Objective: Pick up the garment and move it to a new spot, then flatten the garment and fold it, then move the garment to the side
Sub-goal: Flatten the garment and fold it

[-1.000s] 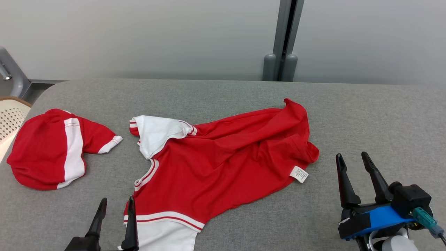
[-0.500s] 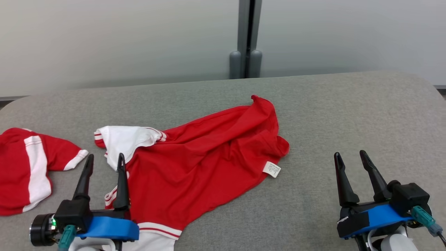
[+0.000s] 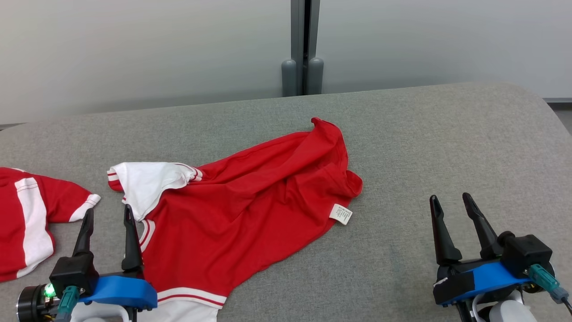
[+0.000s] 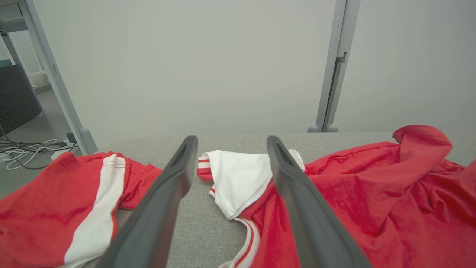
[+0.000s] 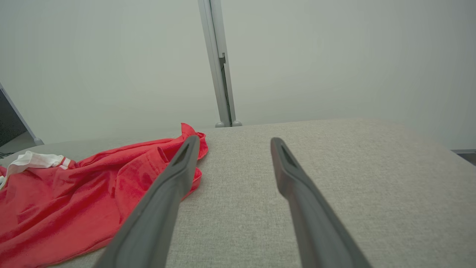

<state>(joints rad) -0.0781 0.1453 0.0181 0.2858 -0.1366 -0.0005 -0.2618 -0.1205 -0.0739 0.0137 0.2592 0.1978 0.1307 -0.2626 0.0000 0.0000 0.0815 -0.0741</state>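
Note:
A crumpled red garment [image 3: 250, 201] with white sleeves and white-striped trim lies on the grey padded table [image 3: 424, 147], a white care label at its right edge. It also shows in the left wrist view [image 4: 372, 186] and the right wrist view [image 5: 74, 186]. My left gripper [image 3: 109, 214] hovers open at the lower left, its fingertips beside the white sleeve and collar, holding nothing. At the lower right my right gripper [image 3: 449, 201] stands open over bare table, well clear of the cloth.
A second red garment [image 3: 27, 223] with a white stripe lies at the table's left edge. Behind the table stands a pale wall with a grey post [image 3: 303, 44]. Cables [image 4: 26, 149] lie on the floor past the left end.
The head camera has swung right, so the scene shifted left. My left gripper has come up into full view by the white sleeve. The right gripper has moved slightly.

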